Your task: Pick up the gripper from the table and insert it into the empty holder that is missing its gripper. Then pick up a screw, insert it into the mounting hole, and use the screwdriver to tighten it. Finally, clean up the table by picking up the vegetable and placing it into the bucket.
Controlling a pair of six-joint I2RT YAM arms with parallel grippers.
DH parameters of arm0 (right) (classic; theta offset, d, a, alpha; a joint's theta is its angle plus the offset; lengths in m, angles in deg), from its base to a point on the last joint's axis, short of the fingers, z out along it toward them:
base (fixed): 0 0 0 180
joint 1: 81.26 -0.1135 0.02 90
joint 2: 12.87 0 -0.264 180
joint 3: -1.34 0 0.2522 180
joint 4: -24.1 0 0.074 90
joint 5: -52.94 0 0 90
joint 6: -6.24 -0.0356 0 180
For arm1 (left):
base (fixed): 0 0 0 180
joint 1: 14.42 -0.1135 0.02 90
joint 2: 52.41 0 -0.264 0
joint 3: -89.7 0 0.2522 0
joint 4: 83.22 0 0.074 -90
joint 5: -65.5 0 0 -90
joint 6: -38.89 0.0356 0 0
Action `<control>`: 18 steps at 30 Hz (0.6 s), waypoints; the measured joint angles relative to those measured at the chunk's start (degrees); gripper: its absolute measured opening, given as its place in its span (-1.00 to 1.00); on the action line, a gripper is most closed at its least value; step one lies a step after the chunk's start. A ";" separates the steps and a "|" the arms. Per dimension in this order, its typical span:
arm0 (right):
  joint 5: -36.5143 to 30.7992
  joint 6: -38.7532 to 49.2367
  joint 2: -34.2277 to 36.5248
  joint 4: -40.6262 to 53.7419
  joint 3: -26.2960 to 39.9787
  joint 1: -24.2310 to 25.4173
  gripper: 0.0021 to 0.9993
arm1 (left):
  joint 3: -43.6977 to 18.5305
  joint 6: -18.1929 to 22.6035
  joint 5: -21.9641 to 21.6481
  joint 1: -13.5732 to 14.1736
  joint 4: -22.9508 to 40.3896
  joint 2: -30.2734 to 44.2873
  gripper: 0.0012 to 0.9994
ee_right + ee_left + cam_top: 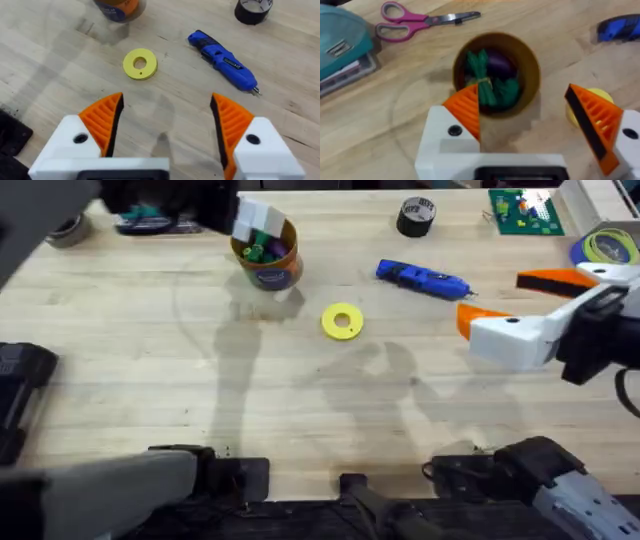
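Two ribbed orange-tipped grippers, left (pixel 522 120) and right (pixel 165 122), gape empty, the left over frilly vegetable (pixel 490 82).

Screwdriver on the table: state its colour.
The screwdriver is bright blue with a thin metal tip, clearest in the right wrist view.

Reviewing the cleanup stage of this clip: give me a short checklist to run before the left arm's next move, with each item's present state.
1. Vegetable inside the bucket: ok, green frilly piece lies within the rim.
2. Left claw open and empty: ok, nothing between the orange tips.
3. Left claw clear to lift from the bucket: ok, it sits above the rim, not inside.
4. Right claw open and empty: ok.
5. Screwdriver lying on the table: ok, apart from both claws.
6. Screw tightened in its mounting hole: cannot tell.
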 joint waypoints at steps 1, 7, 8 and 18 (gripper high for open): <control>0.00 0.00 0.00 0.00 0.00 0.00 1.00 | 0.00 0.01 -0.54 0.00 1.97 -1.57 0.97; 0.00 0.00 0.00 0.02 -0.02 0.00 1.00 | -0.04 0.00 -2.63 0.00 16.61 -10.29 0.97; 0.00 0.00 0.00 0.02 -0.01 -0.01 0.99 | -0.04 0.00 -2.72 0.00 18.99 -11.40 0.97; 0.00 0.00 0.00 0.04 -0.02 -0.01 1.00 | -0.04 -0.02 -2.95 0.00 31.80 -14.83 0.97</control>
